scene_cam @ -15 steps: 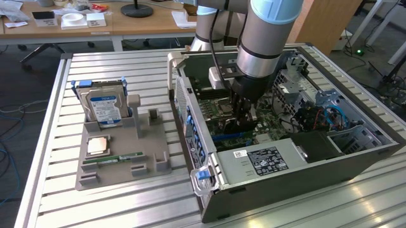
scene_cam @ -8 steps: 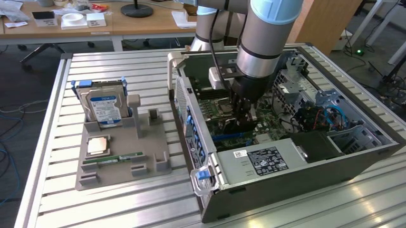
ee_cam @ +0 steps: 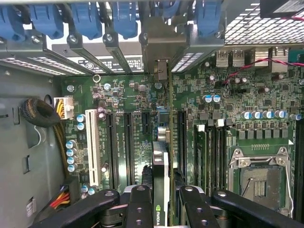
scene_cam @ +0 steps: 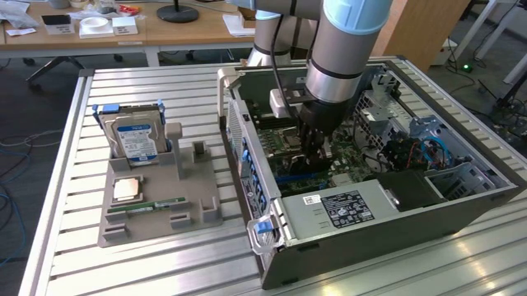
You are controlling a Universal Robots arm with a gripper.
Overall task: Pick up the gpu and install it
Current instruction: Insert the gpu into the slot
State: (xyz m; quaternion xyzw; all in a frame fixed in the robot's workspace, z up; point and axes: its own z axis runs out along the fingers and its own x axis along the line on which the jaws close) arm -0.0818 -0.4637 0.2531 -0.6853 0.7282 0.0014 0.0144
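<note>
gpu (ee_cam: 160, 164): thin flat expansion card, seen edge-on in the wrist view. Dark board, black cooler face, small green logo on the near edge, narrow tan-silver metal bracket at the far end. Location: inside the open computer case (scene_cam: 371, 246), standing on edge over the green motherboard (ee_cam: 128, 95), among the long black expansion slots (ee_cam: 127, 147), bracket end close to the row of blue retaining clips (ee_cam: 124, 19) at the case's rear wall. Seating in a slot: cannot tell.

gripper (ee_cam: 161, 197): black fingers (ee_cam: 140, 202) against both faces of the card, partly closed, clamped on the gpu. In the exterior view (scene_cam: 317, 157), pointing straight down into the case at the end of the grey-and-blue arm (scene_cam: 346, 49).

Nearby on the board: white slot (ee_cam: 93, 152); open CPU socket (ee_cam: 259, 178).

Outside the case, to the exterior view's left: blue-labelled hard drive (scene_cam: 136, 140) upright in a grey holder (scene_cam: 177, 191); green memory stick (scene_cam: 148, 205) lying flat on the same holder; all on the slatted metal table (scene_cam: 123, 271).
</note>
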